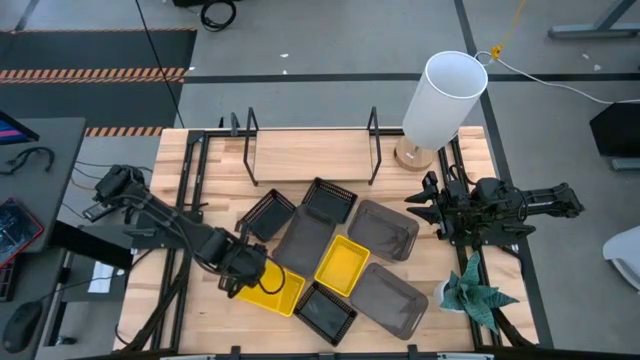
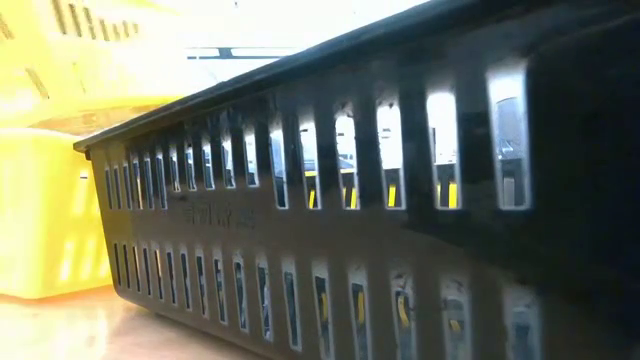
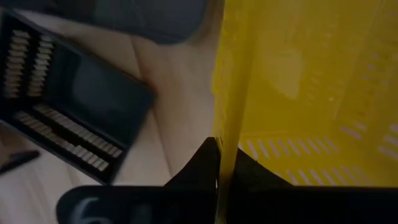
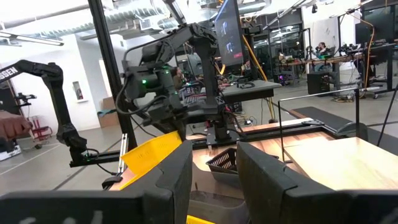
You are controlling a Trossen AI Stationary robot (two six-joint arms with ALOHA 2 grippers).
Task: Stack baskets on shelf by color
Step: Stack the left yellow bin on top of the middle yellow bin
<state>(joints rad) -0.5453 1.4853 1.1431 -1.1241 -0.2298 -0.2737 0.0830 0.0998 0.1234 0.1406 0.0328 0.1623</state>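
Observation:
My left gripper (image 1: 248,268) is shut on a bright yellow basket (image 1: 275,290) near the table's near-left side. A second yellow basket (image 1: 343,264) lies among black mesh baskets (image 1: 268,213) (image 1: 331,198) (image 1: 325,312) and larger dark grey ones (image 1: 305,240) (image 1: 383,228) (image 1: 390,298). They sit on the tabletop, some overlapping. The light wood shelf (image 1: 310,155) stands at the far side and holds nothing. My right gripper (image 4: 214,180) is open and hovers at the table's right (image 1: 420,210), pointing toward the baskets. In the low view a black basket (image 2: 350,220) fills the picture. My left gripper pinches one side wall (image 3: 227,124) of the yellow basket, with one finger inside the basket and one finger (image 3: 196,168) outside. It comes from the table's left. In the right wrist view the basket (image 4: 152,152) hangs tilted at the gripper.
A white cylinder lamp (image 1: 440,100) stands at the shelf's right end. A green folded-paper plant (image 1: 475,295) sits at the near right. Black wire uprights (image 1: 375,140) frame the shelf. Bare wood (image 1: 200,170) shows along the table's left side.

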